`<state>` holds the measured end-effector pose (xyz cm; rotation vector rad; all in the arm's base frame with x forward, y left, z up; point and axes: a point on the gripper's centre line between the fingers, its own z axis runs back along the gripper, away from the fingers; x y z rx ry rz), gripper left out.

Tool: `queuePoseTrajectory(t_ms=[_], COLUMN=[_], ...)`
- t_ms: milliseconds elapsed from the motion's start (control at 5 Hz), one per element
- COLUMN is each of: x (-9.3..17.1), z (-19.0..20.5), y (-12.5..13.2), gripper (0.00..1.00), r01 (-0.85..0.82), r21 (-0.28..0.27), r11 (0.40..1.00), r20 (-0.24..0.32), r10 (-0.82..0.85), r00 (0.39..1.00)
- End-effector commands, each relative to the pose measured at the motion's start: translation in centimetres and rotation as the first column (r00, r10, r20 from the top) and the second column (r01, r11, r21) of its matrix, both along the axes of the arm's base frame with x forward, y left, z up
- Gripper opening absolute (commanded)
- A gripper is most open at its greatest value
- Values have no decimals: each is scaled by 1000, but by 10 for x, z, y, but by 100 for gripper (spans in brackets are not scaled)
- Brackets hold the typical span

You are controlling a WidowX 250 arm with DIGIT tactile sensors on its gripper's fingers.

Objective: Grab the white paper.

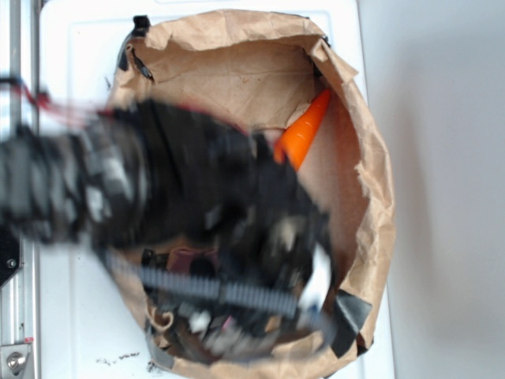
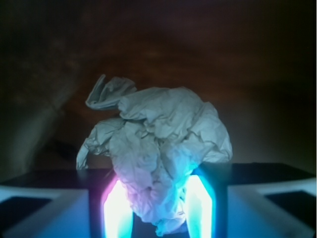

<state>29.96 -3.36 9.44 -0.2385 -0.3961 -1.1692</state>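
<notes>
The white paper (image 2: 158,144) is a crumpled off-white wad filling the middle of the wrist view. My gripper (image 2: 158,208) is shut on its lower part, with one glowing pad (image 2: 118,210) on the left and the other on the right pressed against it. In the exterior view my blurred black arm (image 1: 181,189) reaches into the brown paper bag (image 1: 371,174) and hides the paper and the fingertips.
An orange carrot (image 1: 304,134) leans against the bag's right inner wall. The bag stands on a white surface (image 1: 79,63). Small dark odds and ends (image 1: 189,316) lie in the bag's lower part. A metal rail (image 1: 16,47) runs along the left edge.
</notes>
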Motion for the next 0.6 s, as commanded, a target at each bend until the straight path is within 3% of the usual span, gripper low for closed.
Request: queuePoseTrajectory(t_ms=[0,200,400], x=[2,-2,-10], z=[82,99,116], y=[35,36,34], gripper=[0,0,0], r01=[-374,-584,-661], r21=[161,222,253], r11=[913,780,706], r20=[63,82,146], r10=[369,582,648], r00=[927,809,748])
